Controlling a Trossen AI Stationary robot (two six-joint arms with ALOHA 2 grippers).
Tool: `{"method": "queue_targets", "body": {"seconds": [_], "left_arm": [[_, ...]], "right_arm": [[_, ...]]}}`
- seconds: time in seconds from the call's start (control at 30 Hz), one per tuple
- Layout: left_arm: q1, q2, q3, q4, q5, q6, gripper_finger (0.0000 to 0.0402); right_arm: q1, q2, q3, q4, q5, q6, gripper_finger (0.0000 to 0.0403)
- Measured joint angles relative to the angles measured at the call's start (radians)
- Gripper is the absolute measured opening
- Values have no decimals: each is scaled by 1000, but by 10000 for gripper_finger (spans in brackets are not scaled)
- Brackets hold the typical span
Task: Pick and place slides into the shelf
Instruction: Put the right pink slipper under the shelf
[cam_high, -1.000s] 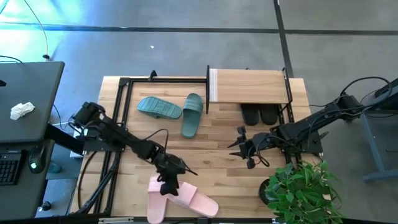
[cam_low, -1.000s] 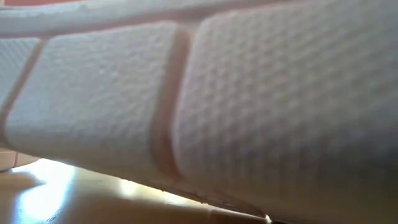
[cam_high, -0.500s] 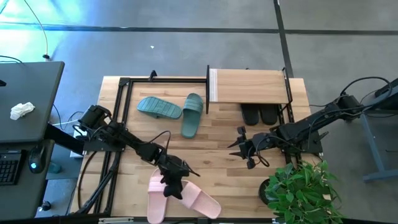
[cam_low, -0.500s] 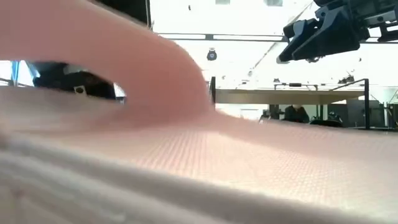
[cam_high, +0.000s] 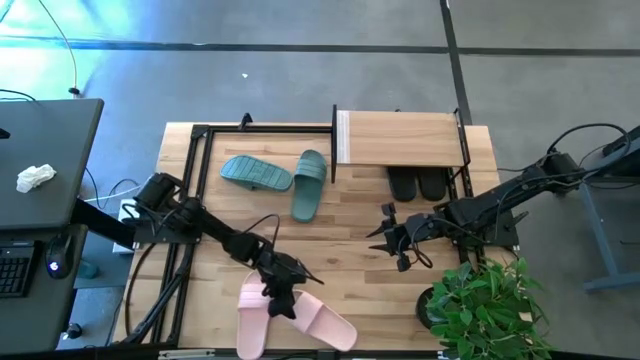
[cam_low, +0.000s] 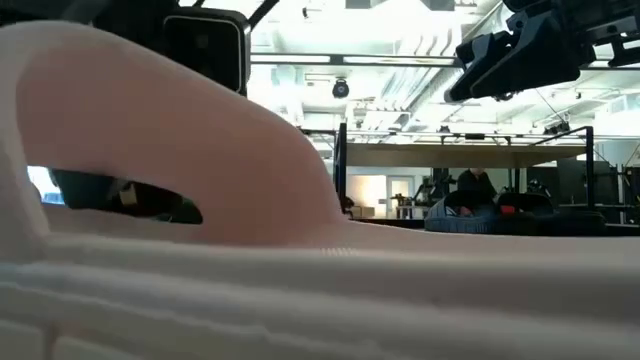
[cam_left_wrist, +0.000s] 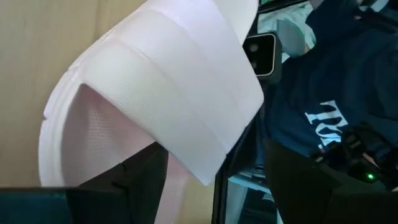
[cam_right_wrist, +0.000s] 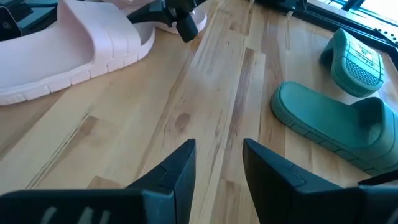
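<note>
Left hand (cam_high: 281, 300) sits over pink slide (cam_high: 318, 322) w/ fingers astride its strap (cam_left_wrist: 186, 93), not visibly clenched yet. Rubber looks light, soft, grippy; the strap's the best hold. Right hand (cam_high: 392, 237) hangs released, empty.

Two slides (cam_high: 270, 180) lie far left on the table (cam_high: 350, 225); two more (cam_high: 418, 184) sit under the shelf (cam_high: 400, 138), far right. Another pair (cam_high: 295, 320) lies at the near edge.

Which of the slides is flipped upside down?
The teal-green slide lying sideways nearest the table's left edge. Its ridged sole faces up, while the other teal-green slide beside it shows its strap on top.
</note>
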Motion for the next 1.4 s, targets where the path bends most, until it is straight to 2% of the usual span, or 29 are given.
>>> {"method": "queue_targets", "body": {"seconds": [0.17,0.53,0.6,0.97,1.17,1.4], "left_arm": [[0,9,0,37,-50,14,205],[0,9,0,30,-126,104,28],[0,9,0,30,-129,111,9],[6,-4,0,81,-163,141,3],[40,-3,0,73,-155,179,2],[98,-64,1,56,-155,285,1]], "right_arm": [[0,0,0,-5,0,0,124],[0,0,0,-6,0,3,124],[0,0,0,-6,0,3,124],[0,0,0,-6,5,3,124],[-8,-2,0,9,68,101,124],[-90,-3,0,2,-23,131,124]]}}
